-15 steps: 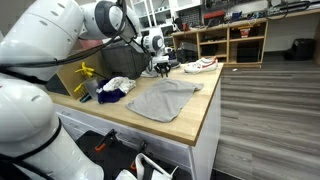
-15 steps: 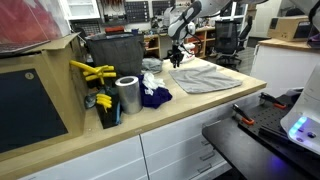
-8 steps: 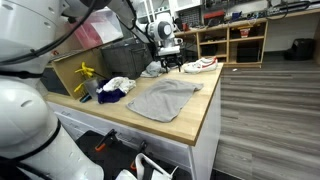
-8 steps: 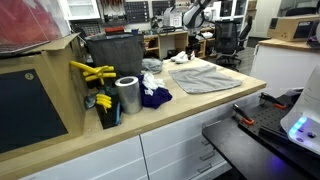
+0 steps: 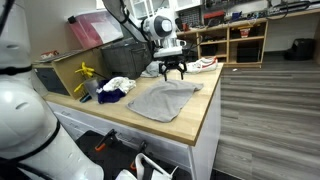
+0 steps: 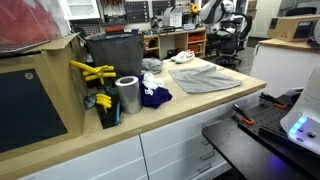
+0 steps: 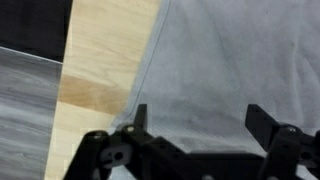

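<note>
Jaws spread, empty, above grey cloth

White rounded arm shells, black joint seams; black two-fingered claw.

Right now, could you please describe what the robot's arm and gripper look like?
The white rounded arm has glossy shells and dark joints. The black two-finger gripper has slim fingers on skeletal linkages. No markings are legible.
</note>
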You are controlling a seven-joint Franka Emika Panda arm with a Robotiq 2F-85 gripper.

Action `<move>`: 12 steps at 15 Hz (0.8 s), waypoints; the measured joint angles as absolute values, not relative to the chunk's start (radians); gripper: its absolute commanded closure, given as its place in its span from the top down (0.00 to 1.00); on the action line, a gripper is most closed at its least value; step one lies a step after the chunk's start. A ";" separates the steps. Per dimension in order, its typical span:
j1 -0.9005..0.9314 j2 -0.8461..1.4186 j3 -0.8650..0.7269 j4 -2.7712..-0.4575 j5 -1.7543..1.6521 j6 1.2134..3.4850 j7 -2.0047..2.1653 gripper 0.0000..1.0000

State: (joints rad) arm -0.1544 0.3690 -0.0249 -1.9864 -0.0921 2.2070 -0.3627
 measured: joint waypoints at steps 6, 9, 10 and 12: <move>-0.162 0.103 -0.090 -2.243 -0.136 2.231 -0.362 1.00; -0.158 -0.007 -0.091 -2.310 -0.130 2.228 -0.349 1.00; -0.152 -0.036 -0.091 -2.323 -0.121 2.222 -0.344 1.00; -0.135 -0.080 -0.087 -2.333 -0.096 2.193 -0.320 1.00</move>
State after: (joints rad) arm -0.1351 -0.0799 -0.0874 -2.3328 -0.0959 2.1934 -0.3203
